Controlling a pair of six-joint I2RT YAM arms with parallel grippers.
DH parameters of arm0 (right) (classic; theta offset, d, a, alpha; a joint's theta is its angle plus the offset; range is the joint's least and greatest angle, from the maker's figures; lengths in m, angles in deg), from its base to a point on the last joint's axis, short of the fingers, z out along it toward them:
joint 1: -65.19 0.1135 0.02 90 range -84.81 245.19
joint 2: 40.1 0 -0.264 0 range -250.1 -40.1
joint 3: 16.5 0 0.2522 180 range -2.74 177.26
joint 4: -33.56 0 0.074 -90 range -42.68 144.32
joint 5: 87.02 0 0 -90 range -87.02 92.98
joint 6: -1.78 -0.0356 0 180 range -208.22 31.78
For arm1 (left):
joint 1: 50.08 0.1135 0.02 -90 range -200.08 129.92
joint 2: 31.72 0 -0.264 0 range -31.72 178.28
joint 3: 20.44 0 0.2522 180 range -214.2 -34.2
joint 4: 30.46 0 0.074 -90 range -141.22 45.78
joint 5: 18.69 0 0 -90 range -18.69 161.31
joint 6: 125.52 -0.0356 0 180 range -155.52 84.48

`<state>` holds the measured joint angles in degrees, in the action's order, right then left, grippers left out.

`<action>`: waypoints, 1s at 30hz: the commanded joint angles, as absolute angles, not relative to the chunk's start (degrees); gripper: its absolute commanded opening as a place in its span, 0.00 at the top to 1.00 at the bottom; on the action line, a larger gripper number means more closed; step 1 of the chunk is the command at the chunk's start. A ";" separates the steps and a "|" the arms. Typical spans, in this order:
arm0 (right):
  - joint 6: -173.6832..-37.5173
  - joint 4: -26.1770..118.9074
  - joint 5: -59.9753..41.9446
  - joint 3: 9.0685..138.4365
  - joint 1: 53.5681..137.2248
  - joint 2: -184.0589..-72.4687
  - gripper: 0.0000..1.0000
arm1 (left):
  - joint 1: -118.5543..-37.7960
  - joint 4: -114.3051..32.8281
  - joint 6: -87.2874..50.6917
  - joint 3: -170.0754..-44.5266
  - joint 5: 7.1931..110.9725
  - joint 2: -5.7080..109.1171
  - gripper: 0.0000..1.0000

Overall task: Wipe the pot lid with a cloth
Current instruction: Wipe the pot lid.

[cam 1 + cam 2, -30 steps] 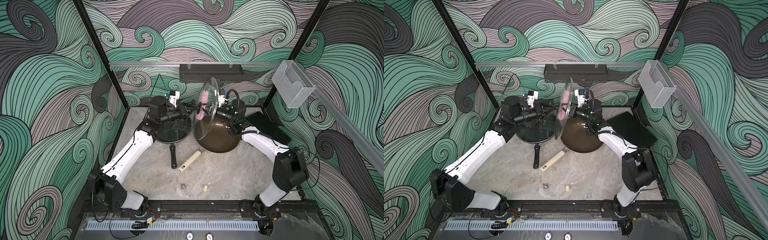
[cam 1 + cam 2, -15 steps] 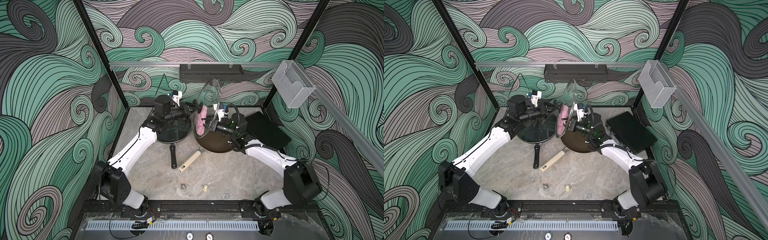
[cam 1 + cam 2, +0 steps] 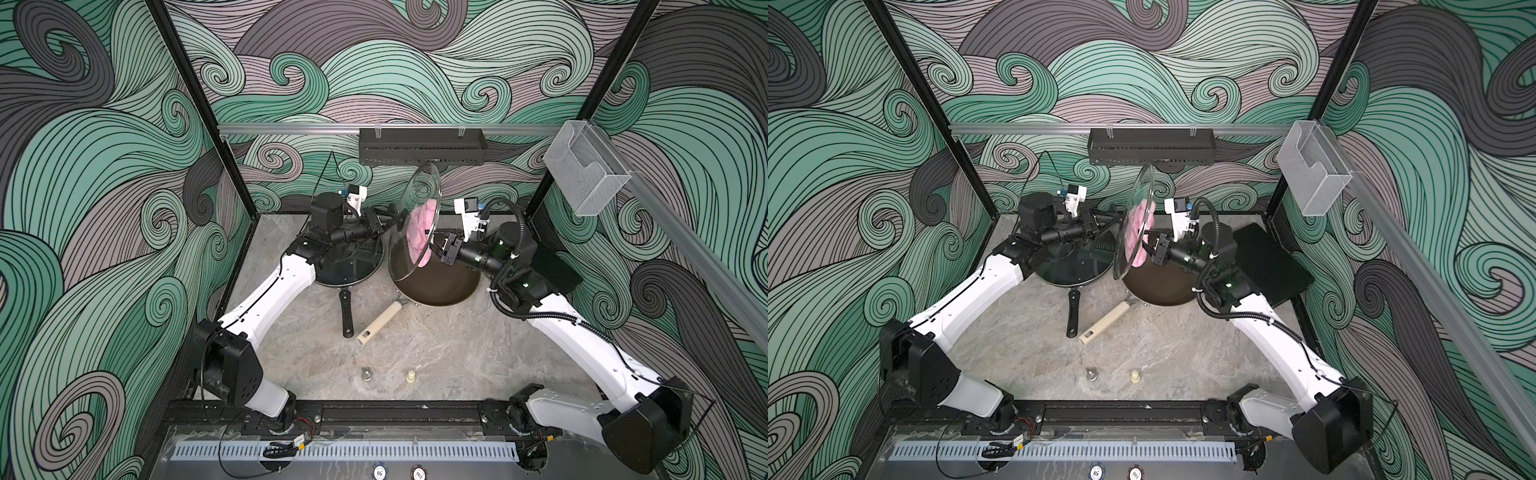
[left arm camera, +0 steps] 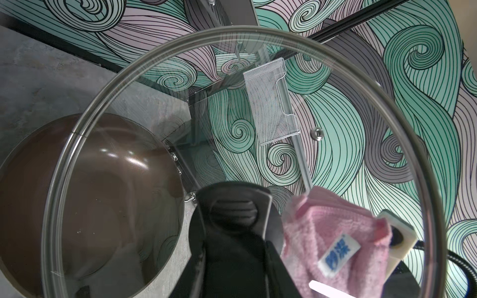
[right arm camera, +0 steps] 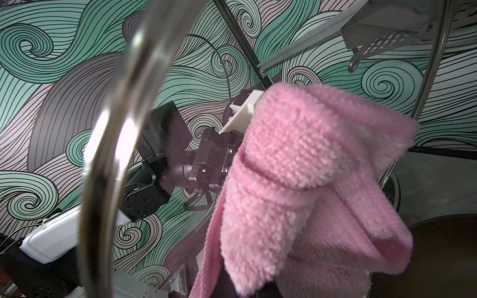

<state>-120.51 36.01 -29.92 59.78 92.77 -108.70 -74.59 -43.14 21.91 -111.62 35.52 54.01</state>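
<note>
Pot lid [image 3: 420,189] job, near→far: brown pan [image 3: 436,284] sits empty under the work, prob. to catch a slip. Above it, L gripper [image 3: 384,224] is clamped tight on the knob [image 4: 232,210], holding the lid on edge. That lets R gripper [image 3: 435,246], closed on pink cloth [image 3: 419,235], press its inner face. Clear wall bin [image 3: 582,174] looks empty.

The left tool [image 3: 1109,221] is clamped on the handle side of the glass pot lid [image 3: 1141,187], which stands on edge, raised off the surface [image 3: 1183,357]. On the lid's face turned away from that tool, the right tool [image 3: 1148,248] pinches the pink cloth [image 3: 1137,232], which lies against the glass. Beneath the right tool sits a brown pan [image 3: 1163,289] with a beige handle [image 3: 1102,328]. Beneath the left tool sits a dark lidded pan [image 3: 1067,270].
</note>
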 commanded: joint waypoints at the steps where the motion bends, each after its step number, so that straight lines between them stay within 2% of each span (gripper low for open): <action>1: -116.85 35.53 -30.40 63.60 92.14 -109.86 1.00 | -75.31 -35.87 20.88 -113.13 31.38 50.15 1.00; 19: -116.60 33.90 -32.04 76.69 88.75 -126.20 1.00 | -75.45 -32.81 25.04 -115.08 24.04 47.48 1.00; 30: -119.49 31.83 -31.28 75.45 88.83 -132.09 1.00 | -75.40 -31.67 25.72 -119.81 23.17 49.40 1.00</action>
